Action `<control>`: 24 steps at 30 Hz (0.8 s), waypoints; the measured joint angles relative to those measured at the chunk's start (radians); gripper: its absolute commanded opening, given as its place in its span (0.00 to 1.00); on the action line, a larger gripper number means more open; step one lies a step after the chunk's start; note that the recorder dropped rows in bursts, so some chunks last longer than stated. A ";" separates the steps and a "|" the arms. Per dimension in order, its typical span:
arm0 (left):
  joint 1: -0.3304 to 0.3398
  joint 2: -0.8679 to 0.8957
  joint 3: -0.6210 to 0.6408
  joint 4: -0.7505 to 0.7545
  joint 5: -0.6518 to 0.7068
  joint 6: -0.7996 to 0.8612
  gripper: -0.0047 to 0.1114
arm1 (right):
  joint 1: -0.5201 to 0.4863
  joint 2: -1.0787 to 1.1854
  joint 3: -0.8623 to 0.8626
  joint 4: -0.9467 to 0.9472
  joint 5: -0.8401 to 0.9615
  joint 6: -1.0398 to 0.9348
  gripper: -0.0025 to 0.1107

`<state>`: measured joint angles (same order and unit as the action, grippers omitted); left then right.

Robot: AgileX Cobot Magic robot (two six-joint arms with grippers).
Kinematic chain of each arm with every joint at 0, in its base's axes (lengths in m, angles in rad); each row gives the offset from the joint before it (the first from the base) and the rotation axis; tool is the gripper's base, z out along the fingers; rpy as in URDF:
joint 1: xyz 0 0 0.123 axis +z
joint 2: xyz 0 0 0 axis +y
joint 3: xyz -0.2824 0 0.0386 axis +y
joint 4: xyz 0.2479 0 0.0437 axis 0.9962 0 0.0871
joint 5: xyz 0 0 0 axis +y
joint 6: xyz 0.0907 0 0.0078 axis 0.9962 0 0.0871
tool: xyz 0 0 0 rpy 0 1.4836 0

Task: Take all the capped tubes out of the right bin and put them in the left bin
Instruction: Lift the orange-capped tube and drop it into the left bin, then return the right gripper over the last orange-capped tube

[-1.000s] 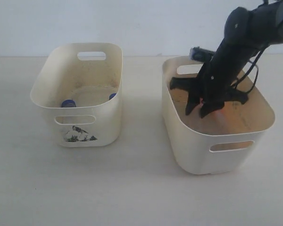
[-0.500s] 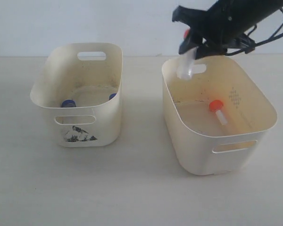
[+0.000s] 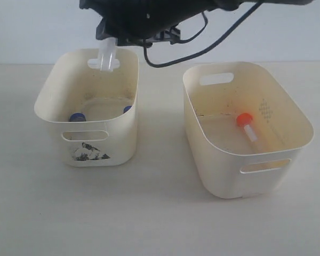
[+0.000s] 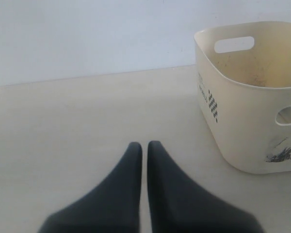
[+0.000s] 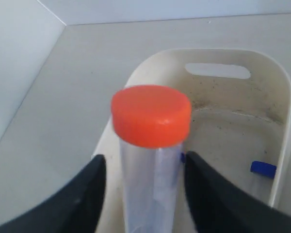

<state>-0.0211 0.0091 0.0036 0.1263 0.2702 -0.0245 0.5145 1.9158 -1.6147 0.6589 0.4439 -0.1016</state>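
An orange-capped tube [image 3: 107, 57] is gripped by the right gripper [image 3: 111, 40] above the left bin [image 3: 122, 144] (two blue caps [image 3: 77, 117] lie inside). The left gripper [image 4: 144, 149] is seen with fingers pressed together, empty.

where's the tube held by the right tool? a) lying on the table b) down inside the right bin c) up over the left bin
c: the right tool grips the orange-capped tube above the left bin, near its rim.
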 measured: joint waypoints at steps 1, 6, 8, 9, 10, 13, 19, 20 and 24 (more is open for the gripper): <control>0.000 0.000 0.000 0.000 0.000 0.000 0.08 | 0.002 0.020 -0.014 0.002 -0.001 0.000 0.70; 0.000 0.000 0.000 0.000 0.000 0.000 0.08 | 0.004 0.079 -0.069 0.000 0.018 -0.007 0.50; 0.000 0.000 0.000 0.000 0.000 0.000 0.08 | 0.004 0.076 -0.079 -0.020 0.051 -0.029 0.38; 0.000 0.000 0.000 0.000 0.000 0.000 0.08 | 0.004 0.072 -0.085 -0.040 0.078 -0.034 0.33; 0.000 0.000 0.000 0.000 0.000 0.000 0.08 | 0.002 0.063 -0.090 -0.067 0.110 -0.041 0.28; 0.000 0.000 0.000 0.000 0.000 0.000 0.08 | -0.014 0.013 -0.098 -0.148 0.208 -0.045 0.13; 0.000 0.000 0.000 0.000 0.000 0.000 0.08 | -0.069 -0.074 -0.107 -0.301 0.387 0.054 0.02; 0.000 0.000 0.000 0.000 0.000 0.000 0.08 | -0.077 -0.083 -0.107 -0.346 0.429 0.073 0.02; 0.000 0.000 0.000 0.000 0.000 0.000 0.08 | -0.105 -0.091 -0.107 -0.595 0.648 0.153 0.02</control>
<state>-0.0211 0.0091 0.0036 0.1263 0.2702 -0.0245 0.4092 1.8247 -1.7216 0.0637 1.0920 0.0511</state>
